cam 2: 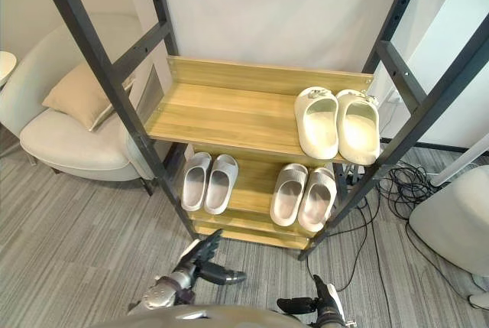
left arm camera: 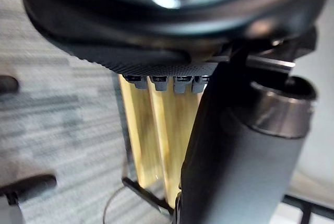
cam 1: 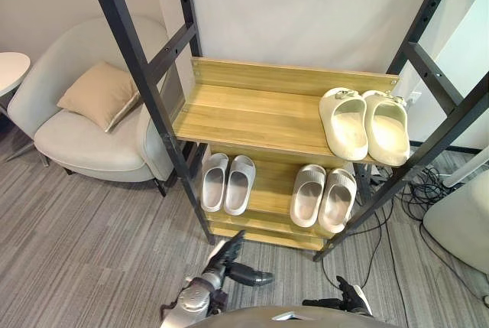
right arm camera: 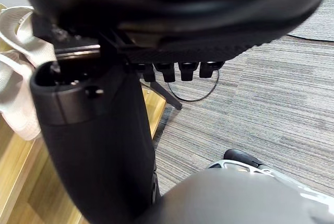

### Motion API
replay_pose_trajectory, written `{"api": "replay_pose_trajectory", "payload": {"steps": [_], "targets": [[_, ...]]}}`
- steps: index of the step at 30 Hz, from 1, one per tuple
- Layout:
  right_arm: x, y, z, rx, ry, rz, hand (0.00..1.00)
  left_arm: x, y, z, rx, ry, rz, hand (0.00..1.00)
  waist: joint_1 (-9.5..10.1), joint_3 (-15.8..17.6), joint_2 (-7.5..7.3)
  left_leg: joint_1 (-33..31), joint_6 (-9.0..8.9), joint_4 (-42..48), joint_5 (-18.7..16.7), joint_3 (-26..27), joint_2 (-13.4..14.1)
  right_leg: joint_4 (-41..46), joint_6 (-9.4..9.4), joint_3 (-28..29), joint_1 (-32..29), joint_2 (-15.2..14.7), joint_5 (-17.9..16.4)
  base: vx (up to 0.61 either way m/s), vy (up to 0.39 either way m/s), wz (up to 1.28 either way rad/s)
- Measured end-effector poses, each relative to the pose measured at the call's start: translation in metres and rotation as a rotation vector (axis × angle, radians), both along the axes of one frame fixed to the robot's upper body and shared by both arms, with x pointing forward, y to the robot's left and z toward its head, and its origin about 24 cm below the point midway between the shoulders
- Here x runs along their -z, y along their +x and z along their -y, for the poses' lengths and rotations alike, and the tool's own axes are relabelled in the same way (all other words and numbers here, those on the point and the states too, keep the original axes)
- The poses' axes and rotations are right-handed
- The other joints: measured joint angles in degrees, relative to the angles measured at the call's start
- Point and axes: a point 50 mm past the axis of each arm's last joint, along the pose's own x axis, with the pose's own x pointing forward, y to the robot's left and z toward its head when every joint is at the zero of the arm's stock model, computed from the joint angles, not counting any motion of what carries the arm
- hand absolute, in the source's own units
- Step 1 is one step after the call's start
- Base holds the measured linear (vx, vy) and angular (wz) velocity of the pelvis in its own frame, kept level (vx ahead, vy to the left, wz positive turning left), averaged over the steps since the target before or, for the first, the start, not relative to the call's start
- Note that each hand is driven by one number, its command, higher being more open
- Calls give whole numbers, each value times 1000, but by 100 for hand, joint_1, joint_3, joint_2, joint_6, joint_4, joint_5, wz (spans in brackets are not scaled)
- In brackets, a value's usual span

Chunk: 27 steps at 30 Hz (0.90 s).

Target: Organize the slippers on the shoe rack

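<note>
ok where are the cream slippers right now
In the left eye view the cream slippers sit side by side at the right end of the upper shelf, directly above the beige pair on the lower shelf.

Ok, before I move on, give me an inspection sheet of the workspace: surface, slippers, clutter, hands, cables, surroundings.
Surface: wooden shoe rack in a black frame, two shelves in view.
Job's things: cream slippers paired on the upper shelf, right end; grey slippers paired on the lower shelf, left; beige slippers paired on the lower shelf, right.
Clutter: nothing seen.
Hands: left hand and right hand low in front of the rack, open, holding nothing.
Cables: black tangle on the floor by the rack's right side.
Surroundings: armchair with tan cushion to the left; grey carpet.
</note>
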Motion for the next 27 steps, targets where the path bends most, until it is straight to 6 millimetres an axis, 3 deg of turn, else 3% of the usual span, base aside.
{"api": "replay_pose_trajectory", "payload": {"steps": [4, 7, 18, 20, 21, 24, 26, 27], "targets": [[0, 0, -1, 4, 3, 1, 100, 12, -14, -35, -158, 126, -75, 100, 36, 24, -34, 4, -10, 0, -11, 25, 10, 9, -3, 22, -8, 11, -3, 6, 1, -1], [0, 0, -1, 21, 6, 3, 100, 16, -21, -44, -249, 150, -109, 100, 38, 34, -43, 17, -10, -1, -14, 47, 9, 10, -2, 43, -7, 9, 0, 5, 13, -4], [2, 1, 0, 81, 36, -8, 100, 23, -33, -53, -448, 130, -166, 100, 67, 86, -11, 160, 9, 42, -150, 413, 31, 79, 5, 453, -71, 15, 4, 17, 24, -17], [1, 9, 1, 75, 33, 11, 100, 22, -29, -52, -454, 127, -156, 100, 82, 201, -4, 60, 28, 316, -294, 530, 65, 551, 14, 582, -322, -7, -165, 4, 37, -40], [-2, 22, 3, 65, 29, 42, 100, 21, -20, -52, -447, 127, -139, 100, 88, 438, 31, -115, 52, 718, -465, 619, 96, 1232, 40, 679, -678, -51, -355, -44, 36, -38], [-5, 33, 3, 60, 29, 70, 100, 19, -12, -50, -438, 123, -124, 100, 87, 605, -16, -511, 131, 1215, -551, 560, 68, 1979, 75, 674, -1174, -156, -429, -106, 18, 1], [-6, 37, 1, 65, 36, 87, 100, 19, -8, -47, -436, 112, -114, 100, 103, 671, -27, -744, 205, 1339, -548, 430, 74, 2579, 155, 629, -1329, -280, -854, -145, -62, 55], [-7, 35, -2, 84, 46, 100, 100, 17, -6, -50, -444, 119, -104, 100, 123, 671, -113, -910, 209, 1545, -549, 183, -40, 4125, 186, 609, -1488, -437, -1391, -134, -123, 80]]}}
